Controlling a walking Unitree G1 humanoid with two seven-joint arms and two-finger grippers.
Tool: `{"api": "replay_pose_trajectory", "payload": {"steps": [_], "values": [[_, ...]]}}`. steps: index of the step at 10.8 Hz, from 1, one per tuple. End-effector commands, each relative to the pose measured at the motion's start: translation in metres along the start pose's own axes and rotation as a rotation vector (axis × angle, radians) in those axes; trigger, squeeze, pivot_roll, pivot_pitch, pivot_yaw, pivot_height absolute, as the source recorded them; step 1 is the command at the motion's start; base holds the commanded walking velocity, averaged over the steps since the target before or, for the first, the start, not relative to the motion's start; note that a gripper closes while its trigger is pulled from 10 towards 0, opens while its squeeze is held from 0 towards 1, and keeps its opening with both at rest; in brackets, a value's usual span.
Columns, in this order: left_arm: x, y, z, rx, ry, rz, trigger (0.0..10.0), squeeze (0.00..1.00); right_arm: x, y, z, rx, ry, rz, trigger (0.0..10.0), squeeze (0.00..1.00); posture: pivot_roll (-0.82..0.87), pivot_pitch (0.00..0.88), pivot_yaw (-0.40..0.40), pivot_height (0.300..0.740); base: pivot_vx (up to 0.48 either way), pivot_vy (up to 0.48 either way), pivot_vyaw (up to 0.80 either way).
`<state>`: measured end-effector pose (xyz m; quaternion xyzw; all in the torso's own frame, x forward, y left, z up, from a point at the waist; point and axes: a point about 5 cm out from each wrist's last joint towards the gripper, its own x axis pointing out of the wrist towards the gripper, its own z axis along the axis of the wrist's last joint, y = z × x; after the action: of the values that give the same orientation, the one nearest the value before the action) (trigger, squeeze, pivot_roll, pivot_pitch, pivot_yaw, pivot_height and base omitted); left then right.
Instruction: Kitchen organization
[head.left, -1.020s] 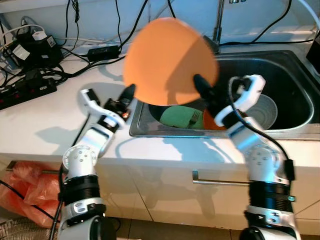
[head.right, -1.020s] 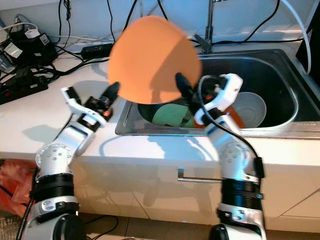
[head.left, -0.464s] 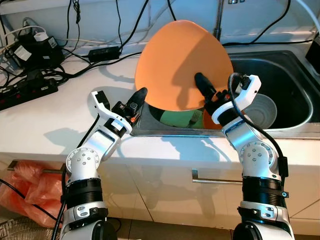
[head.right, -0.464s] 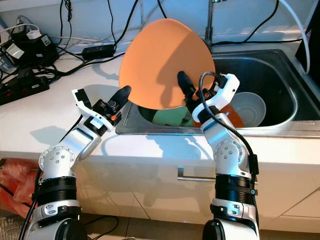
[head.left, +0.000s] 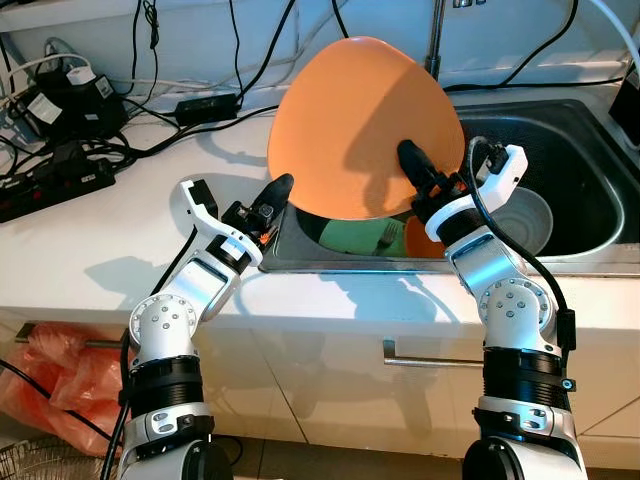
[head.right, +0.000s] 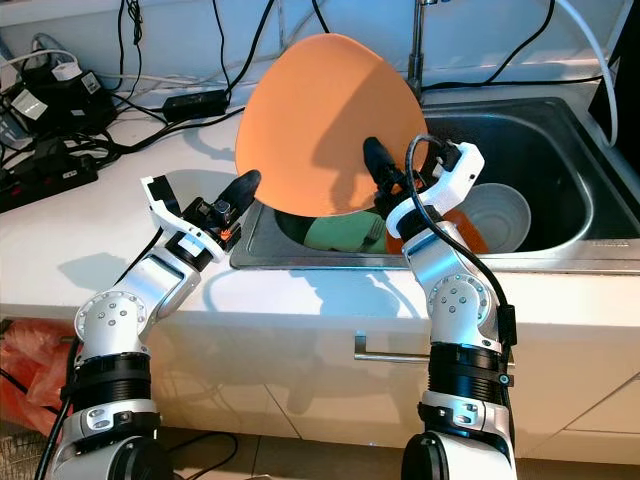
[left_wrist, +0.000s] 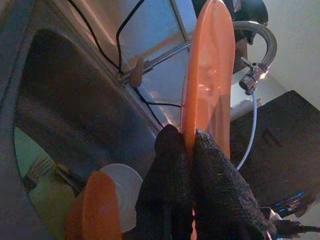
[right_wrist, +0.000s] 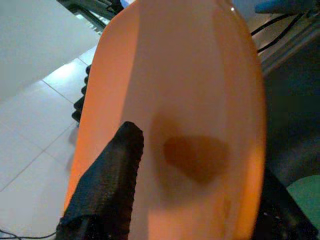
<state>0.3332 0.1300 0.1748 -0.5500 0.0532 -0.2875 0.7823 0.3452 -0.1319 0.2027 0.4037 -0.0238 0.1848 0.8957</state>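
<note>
A large round orange plastic plate (head.left: 365, 125) stands nearly upright above the near left corner of the stainless steel sink (head.left: 590, 160), lifted clear of the dishes below it. Both claws hold it by the rim. The left claw (head.left: 275, 190) pinches the plate's lower left edge, and the left wrist view shows its two black fingers (left_wrist: 172, 165) closed on the thin orange rim with the plate edge-on between them. The right claw (head.left: 418, 170) grips the lower right part, with one black finger (right_wrist: 112, 175) pressed flat on the face that looks toward the robot; its other finger is behind the plate, so the pinch is judged from the way the plate is carried.

In the basin under the plate lie a green plate (head.left: 355, 235) with a metal fork (left_wrist: 37, 170) on it, a smaller orange dish (head.left: 420, 238) and a white bowl (head.left: 525, 220). The white counter (head.left: 110, 250) stretches to the robot's left, with black power strips and cables (head.left: 60, 165) at its back by the wall.

The step in hand looks like taking the orange plate out of the sink in a two-claw carry. The next move probably calls for swinging it left over the counter, tilting it down flat, and keeping it clear of the tap (head.left: 435, 40) and the cables before either claw lets go. An uneven release could let the plate pivot and drop back onto the dishes.
</note>
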Motion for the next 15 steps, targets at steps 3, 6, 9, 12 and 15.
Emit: {"api": "replay_pose_trajectory", "payload": {"steps": [3, 6, 9, 12, 15], "values": [[0.001, -0.008, 0.003, 0.019, 0.027, -0.038, 0.0, 0.0, 0.005, 0.006, 0.0, 0.025, 0.004, 0.019, 0.0, 0.0, 0.08, 0.027, 0.17, 0.74, 0.0, 0.0, 0.0], [-0.003, 0.002, 0.003, 0.027, 0.057, 0.011, 0.0, 0.0, 0.004, 0.007, 0.0, 0.035, 0.001, 0.026, 0.0, 0.0, 0.08, 0.028, 0.172, 0.74, 0.0, 0.0, 0.0], [-0.003, 0.004, -0.004, 0.035, 0.14, 0.026, 0.0, 0.0, 0.004, 0.008, 0.002, 0.041, -0.003, 0.032, 0.0, 0.0, 0.07, 0.029, 0.172, 0.74, 0.0, 0.0, 0.0], [-0.002, 0.012, -0.005, 0.072, 0.044, 0.136, 10.0, 1.0, 0.005, 0.009, 0.002, 0.044, -0.003, 0.035, 0.0, 0.0, 0.08, 0.024, 0.17, 0.74, 0.0, 0.0, 0.0], [-0.002, 0.016, -0.003, 0.165, 0.074, 0.165, 10.0, 1.0, 0.006, 0.008, 0.004, 0.041, -0.02, 0.018, 4.7, 0.0, 0.08, 0.02, 0.166, 0.74, 0.0, 0.0, 0.0]]}}
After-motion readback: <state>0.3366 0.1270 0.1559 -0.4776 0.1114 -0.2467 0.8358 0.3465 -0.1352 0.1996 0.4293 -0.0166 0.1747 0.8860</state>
